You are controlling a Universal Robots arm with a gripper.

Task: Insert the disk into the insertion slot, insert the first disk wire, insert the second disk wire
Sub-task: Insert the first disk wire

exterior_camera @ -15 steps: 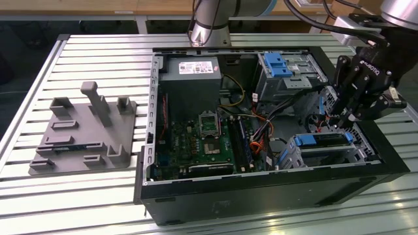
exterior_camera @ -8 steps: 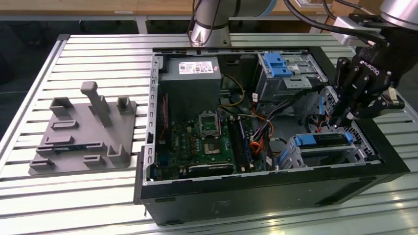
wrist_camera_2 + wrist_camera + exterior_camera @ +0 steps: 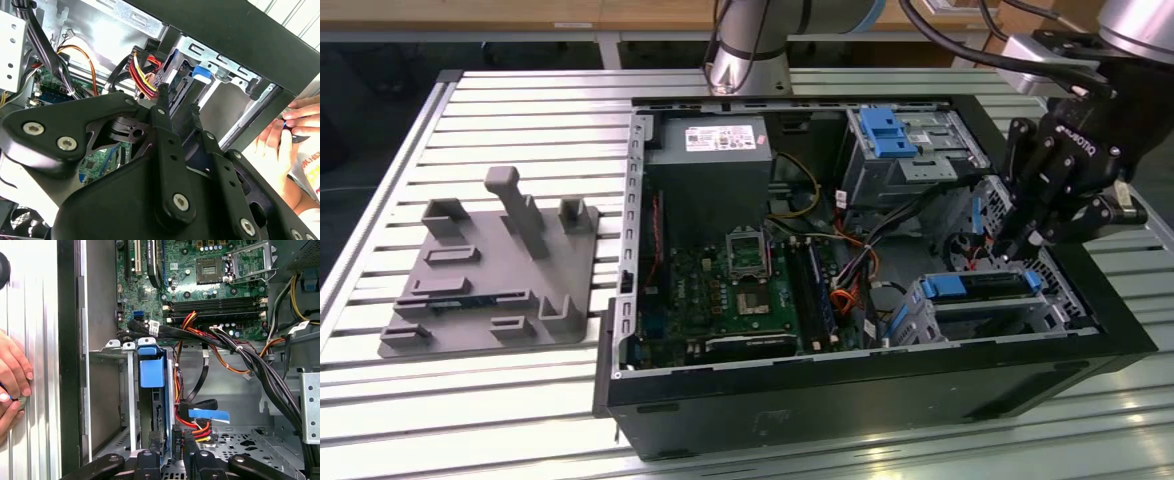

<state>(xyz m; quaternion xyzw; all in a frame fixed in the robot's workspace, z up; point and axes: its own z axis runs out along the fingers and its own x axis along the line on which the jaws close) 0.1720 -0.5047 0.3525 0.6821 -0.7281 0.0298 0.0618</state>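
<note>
- The gripper point(image 3: 172, 460) hangs low over the open computer case point(image 3: 854, 390). Its fingers point(image 3: 149, 460) stand a narrow gap apart, not pressed together.
- A black wire connector point(image 3: 176, 442) with red, yellow and orange leads sits in that gap, against one finger.
- Just beyond it, the disk point(image 3: 151, 372) in its blue carrier is seated in the insertion slot point(image 3: 131, 390), near the case's front corner in the exterior view.
- Farther in lie the motherboard point(image 3: 747, 290) and the taller bay point(image 3: 927, 150).
- Outside the case wall, a person's hand point(image 3: 12, 375) rests on the slatted table point(image 3: 400, 180).
</note>
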